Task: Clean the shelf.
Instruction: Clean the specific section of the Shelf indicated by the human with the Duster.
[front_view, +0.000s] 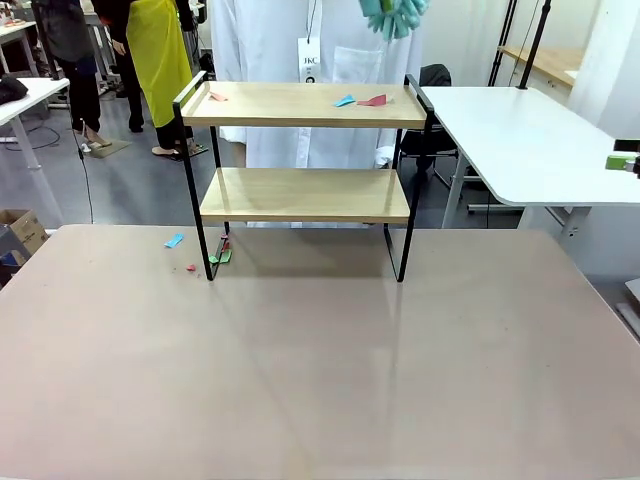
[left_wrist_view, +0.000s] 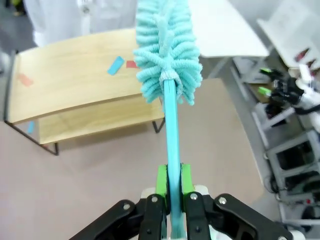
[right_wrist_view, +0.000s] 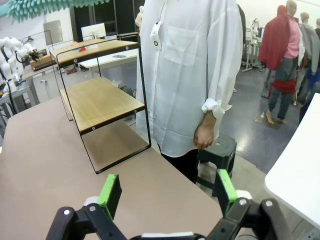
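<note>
A small two-tier shelf (front_view: 300, 104) of two light wooden boards in a thin black metal frame stands at the far edge of the broad, matt beige-grey table (front_view: 320, 380), in the middle, just in front of a person in a white shirt (front_view: 270, 40). A blue paper scrap (front_view: 345, 100), a red scrap (front_view: 373, 100) and a pink scrap (front_view: 217, 97) lie on its top board; the lower board looks bare. More coloured paper bits (front_view: 175, 240) lie on the table by the shelf's left legs.

The left gripper (left_wrist_view: 172, 175) is pressed together on the thin turquoise handle of a fluffy turquoise duster (left_wrist_view: 167, 50), its head above the top board. The right gripper (right_wrist_view: 167, 192) is spread wide, holding nothing, over the table's edge.

A white side table (front_view: 520, 140) stands to the right on a grey floor, and a dark stool (right_wrist_view: 217, 150) sits beside the person.
</note>
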